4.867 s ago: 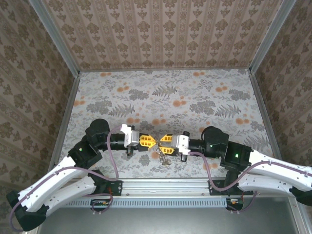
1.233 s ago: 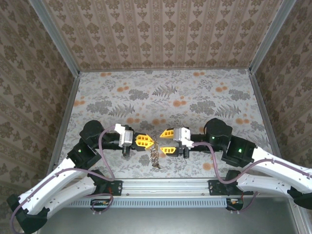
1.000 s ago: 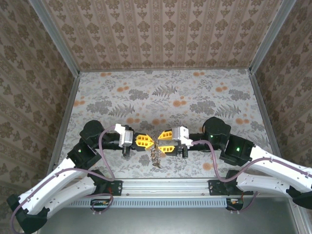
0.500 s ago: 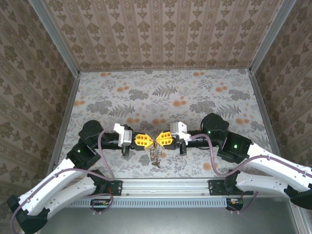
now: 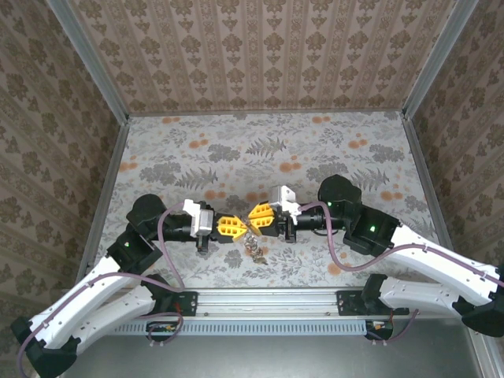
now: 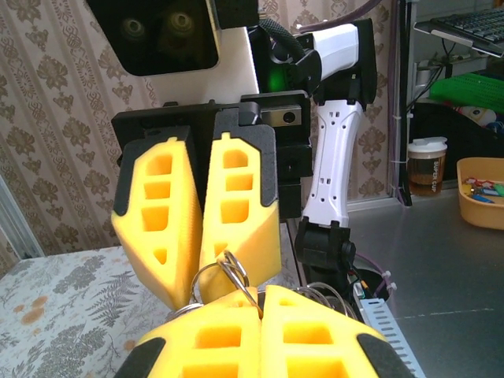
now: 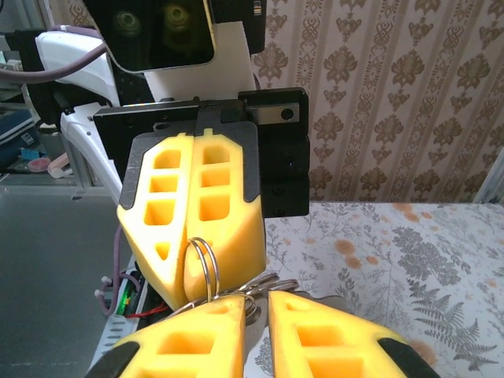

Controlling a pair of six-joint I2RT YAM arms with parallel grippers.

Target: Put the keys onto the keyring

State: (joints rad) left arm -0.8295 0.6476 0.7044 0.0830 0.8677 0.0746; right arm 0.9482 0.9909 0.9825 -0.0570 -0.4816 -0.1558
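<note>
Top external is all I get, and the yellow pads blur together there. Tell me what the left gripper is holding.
Observer: From the right wrist view, the left gripper has its pads pressed flat together, pinching a wire loop of the keyring at the tip.
Operator: Now report the right gripper.
Observer: The right gripper shows a narrow slit between its pads, and more of the keyring's loops lie in that slit. Whether it clamps them I cannot tell.

Both arms reach inward; left fingers pressed together, facing right fingers tip-to-tip.
</note>
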